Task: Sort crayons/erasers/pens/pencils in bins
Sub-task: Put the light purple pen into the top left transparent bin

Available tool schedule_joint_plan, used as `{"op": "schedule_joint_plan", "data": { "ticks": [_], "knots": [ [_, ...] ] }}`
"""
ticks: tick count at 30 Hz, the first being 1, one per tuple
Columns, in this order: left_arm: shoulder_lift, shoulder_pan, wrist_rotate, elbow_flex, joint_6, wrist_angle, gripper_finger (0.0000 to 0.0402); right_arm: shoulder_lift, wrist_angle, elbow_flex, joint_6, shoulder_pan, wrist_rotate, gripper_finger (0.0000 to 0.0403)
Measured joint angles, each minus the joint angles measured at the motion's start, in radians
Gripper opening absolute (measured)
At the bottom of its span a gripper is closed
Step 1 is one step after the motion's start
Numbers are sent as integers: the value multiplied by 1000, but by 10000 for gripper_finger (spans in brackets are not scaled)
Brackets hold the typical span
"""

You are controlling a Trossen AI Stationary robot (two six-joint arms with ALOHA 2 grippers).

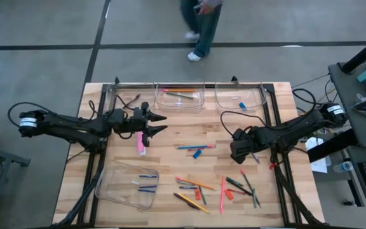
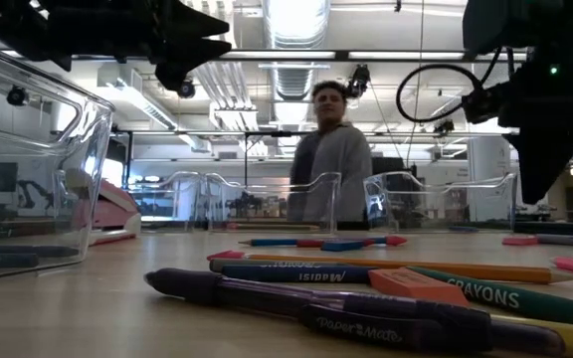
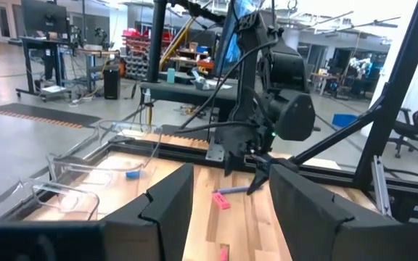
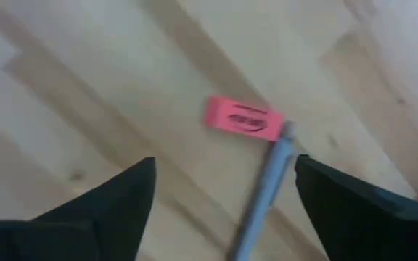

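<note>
My right gripper (image 4: 223,196) points down, open, just above the table at its right side (image 1: 239,151). Under it lie a small pink eraser (image 4: 244,119) and a grey pen (image 4: 263,196), end to end on the wood; the fingers touch neither. My left gripper (image 1: 159,123) hangs level and open over the table's left half, holding nothing (image 3: 231,217). Four clear bins stand on the table: three along the far edge (image 1: 182,98) and one near left (image 1: 129,184) with blue crayons in it.
Loose pencils and pens (image 1: 199,187) (image 1: 243,186) lie near the front edge, and a blue stick and eraser (image 1: 196,150) lie mid-table. A pink block (image 1: 141,143) lies under the left gripper. The far right bin holds a blue eraser (image 1: 242,105). A person (image 1: 202,28) stands beyond the table.
</note>
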Motion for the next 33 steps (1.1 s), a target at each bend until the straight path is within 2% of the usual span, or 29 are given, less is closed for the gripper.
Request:
{"op": "schedule_joint_plan", "data": {
  "ticks": [5,14,18,24,33],
  "knots": [
    [11,0,0,2,0,0,168,-17,14,-68,-7,-44,5,344],
    [9,0,1,2,0,0,168,-161,78,-172,9,-76,-38,329],
    [9,0,1,2,0,0,168,-210,78,-220,55,-76,-99,327],
    [9,0,1,2,0,1,168,-219,80,-307,156,-76,-177,327],
    [9,0,1,2,-1,0,168,-216,107,-329,152,-76,-179,325]
  ]
}}
